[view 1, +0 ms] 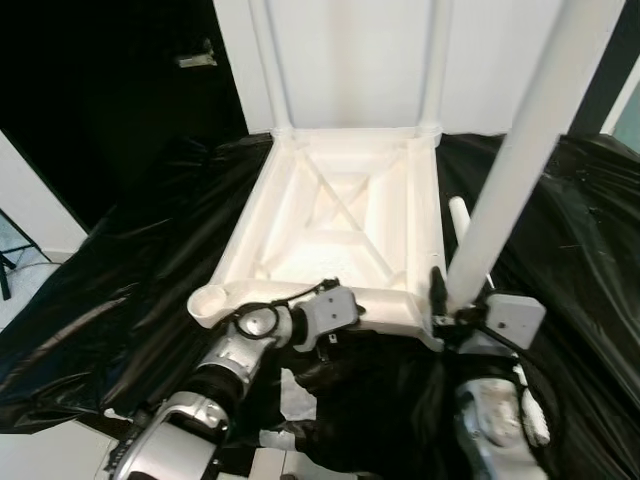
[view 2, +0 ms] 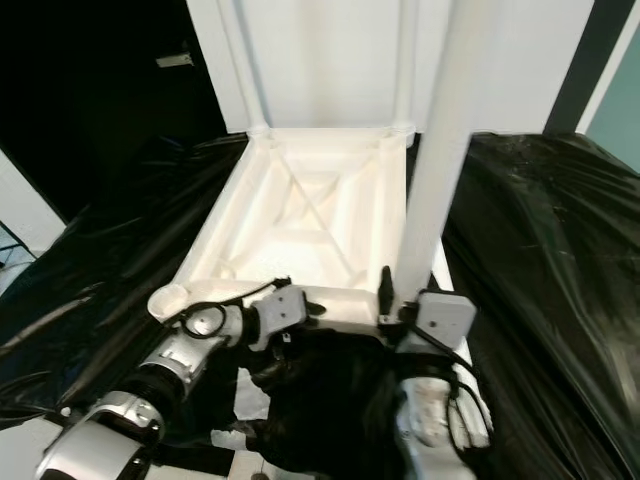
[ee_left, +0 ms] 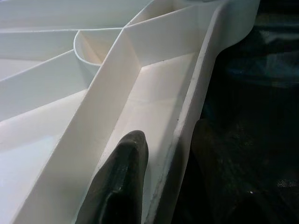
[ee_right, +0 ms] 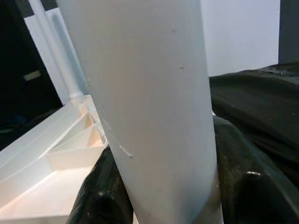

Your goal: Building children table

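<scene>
A white children's table top point(view 1: 330, 215) lies upside down on black sheeting. Two white legs point(view 1: 272, 60) point(view 1: 437, 60) stand in its far corners. The near left corner socket point(view 1: 210, 300) is empty. My left gripper point(view 1: 335, 292) is shut on the table's near rim point(ee_left: 187, 116), one finger point(ee_left: 124, 182) inside the frame and the other outside. My right gripper point(view 1: 445, 300) is shut on a long white leg point(view 1: 520, 150), held upright with a slight tilt at the near right corner. In the right wrist view the leg point(ee_right: 149, 102) sits between both fingers point(ee_right: 100, 196).
Crinkled black plastic sheeting point(view 1: 150, 250) covers the surface around the table top. A white wall point(view 1: 350, 50) rises behind it. A long white leg point(view 1: 459, 215) lies on the sheet just behind the held leg. Pale floor point(view 1: 30, 290) shows at the left.
</scene>
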Available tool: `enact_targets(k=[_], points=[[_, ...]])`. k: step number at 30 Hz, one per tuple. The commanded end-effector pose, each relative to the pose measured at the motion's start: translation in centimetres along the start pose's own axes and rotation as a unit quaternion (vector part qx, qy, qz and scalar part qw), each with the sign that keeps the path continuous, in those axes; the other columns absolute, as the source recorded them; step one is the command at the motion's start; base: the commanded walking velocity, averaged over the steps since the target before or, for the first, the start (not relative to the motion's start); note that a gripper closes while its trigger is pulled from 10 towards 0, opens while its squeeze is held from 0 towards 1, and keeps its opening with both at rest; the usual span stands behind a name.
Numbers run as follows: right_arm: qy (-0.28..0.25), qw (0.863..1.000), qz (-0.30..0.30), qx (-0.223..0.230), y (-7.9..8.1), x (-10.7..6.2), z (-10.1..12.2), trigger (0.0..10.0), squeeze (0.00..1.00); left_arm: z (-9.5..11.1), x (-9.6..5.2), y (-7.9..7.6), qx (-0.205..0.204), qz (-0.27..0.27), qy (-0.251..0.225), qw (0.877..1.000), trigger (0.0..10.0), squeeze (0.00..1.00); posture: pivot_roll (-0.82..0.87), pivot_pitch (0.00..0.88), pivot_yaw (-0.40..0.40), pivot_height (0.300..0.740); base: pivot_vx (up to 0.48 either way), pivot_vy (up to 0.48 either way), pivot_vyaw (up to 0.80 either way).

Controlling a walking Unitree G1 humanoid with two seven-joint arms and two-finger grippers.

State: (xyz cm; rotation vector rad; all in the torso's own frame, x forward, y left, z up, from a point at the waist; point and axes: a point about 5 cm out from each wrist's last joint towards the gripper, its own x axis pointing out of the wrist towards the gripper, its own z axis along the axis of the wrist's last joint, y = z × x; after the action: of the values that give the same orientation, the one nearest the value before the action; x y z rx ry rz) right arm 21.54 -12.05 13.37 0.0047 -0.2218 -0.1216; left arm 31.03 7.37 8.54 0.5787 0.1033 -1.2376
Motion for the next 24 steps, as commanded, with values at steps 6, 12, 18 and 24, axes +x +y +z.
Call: enact_targets(k=[6,12,18,24], points=[[0.049,0.999,0.003,0.020,2.6,-0.7,-2.6,10.0,0.00,-2.8,-2.7,0.9,-0.044,0.068,0.052,0.995,10.0,0.00,0.19,0.055,0.148,0.740,0.000,0.000,0.00],[0.045,0.998,0.043,0.013,2.3,-0.7,-3.0,10.0,1.00,-2.7,-2.1,0.5,-0.046,0.070,0.048,0.995,10.0,0.00,0.14,0.041,0.127,0.740,0.000,0.000,0.00],[0.001,0.996,0.092,-0.016,1.1,-0.5,-1.9,10.0,0.00,-2.2,-0.8,0.0,-0.052,0.071,0.037,0.995,10.0,0.00,0.08,0.021,0.103,0.740,0.000,0.000,0.00],[-0.039,0.990,0.120,-0.068,-0.7,-0.1,-0.4,10.0,0.00,-1.8,0.1,-0.3,-0.055,0.068,0.029,0.996,10.0,0.00,0.03,0.003,0.088,0.740,0.000,0.000,0.00]])
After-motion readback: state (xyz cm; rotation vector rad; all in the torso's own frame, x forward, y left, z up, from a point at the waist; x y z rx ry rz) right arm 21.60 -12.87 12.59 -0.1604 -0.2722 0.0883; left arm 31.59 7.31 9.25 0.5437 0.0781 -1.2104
